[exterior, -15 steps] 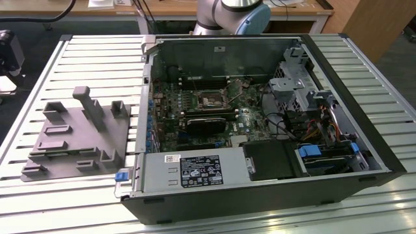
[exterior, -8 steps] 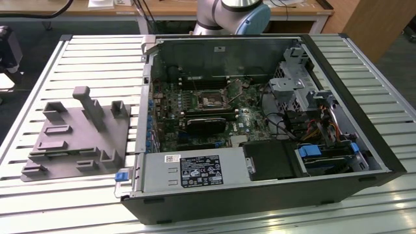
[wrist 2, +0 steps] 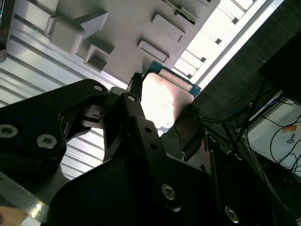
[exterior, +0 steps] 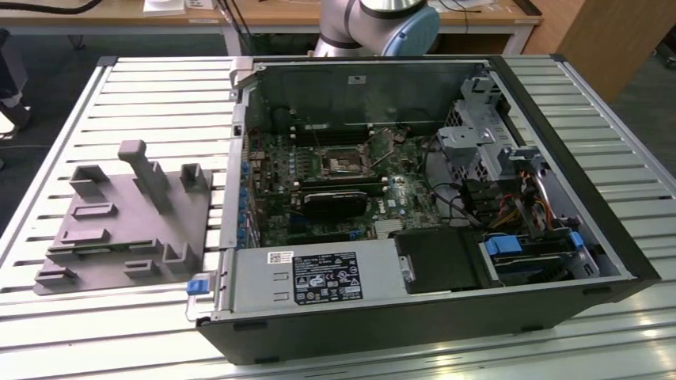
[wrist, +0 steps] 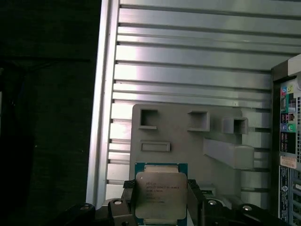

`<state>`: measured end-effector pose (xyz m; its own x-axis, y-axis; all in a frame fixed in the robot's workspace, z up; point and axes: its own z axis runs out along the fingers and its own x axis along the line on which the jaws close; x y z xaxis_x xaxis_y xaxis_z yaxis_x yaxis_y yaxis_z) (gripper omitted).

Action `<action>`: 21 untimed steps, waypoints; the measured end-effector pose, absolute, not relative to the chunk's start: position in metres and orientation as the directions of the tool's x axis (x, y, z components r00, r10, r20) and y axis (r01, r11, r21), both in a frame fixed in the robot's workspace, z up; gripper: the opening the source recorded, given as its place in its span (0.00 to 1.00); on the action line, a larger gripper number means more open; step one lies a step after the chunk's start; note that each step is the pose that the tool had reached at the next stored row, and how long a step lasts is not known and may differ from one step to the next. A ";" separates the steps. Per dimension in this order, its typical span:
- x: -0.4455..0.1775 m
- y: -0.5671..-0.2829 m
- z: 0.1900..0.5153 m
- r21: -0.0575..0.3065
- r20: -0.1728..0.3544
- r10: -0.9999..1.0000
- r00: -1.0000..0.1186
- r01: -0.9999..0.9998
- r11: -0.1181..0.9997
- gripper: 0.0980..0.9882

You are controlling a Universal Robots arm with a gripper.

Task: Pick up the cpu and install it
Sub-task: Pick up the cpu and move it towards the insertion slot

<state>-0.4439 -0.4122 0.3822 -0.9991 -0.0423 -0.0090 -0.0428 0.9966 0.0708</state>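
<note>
Closest to me, my gripper (wrist: 161,200) is closed on the cpu (wrist: 161,195). My two black fingers (wrist 2: 134,108) press against opposite edges of the chip, and its silver-grey metal top with green rim faces the camera in the first wrist view. In the second wrist view the cpu (wrist 2: 164,101) catches the light as a bright plate between the same two jaws, which stand only as far apart as the chip is wide.

Just beyond the chip lies the grey tray (wrist: 188,141) with its raised blocks and shallow recesses. It sits flat on the slatted table (wrist: 188,70). In the exterior view the tray (exterior: 116,229) is on that view's left, beside the open computer case (exterior: 423,317).

Farther along, inside the case, the motherboard (exterior: 317,174) lies flat with its square socket (exterior: 347,165) near the middle. At the far edge of the table my arm (exterior: 381,24) rises behind the case.
</note>
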 end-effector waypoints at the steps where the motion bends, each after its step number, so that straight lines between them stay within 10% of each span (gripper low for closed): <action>1: -0.444 -0.412 0.385 0.071 -0.009 -0.042 -0.999 -0.043 0.997 0.48; 21: -0.433 -0.411 0.432 0.071 -0.009 -0.042 -0.999 -0.043 0.997 0.48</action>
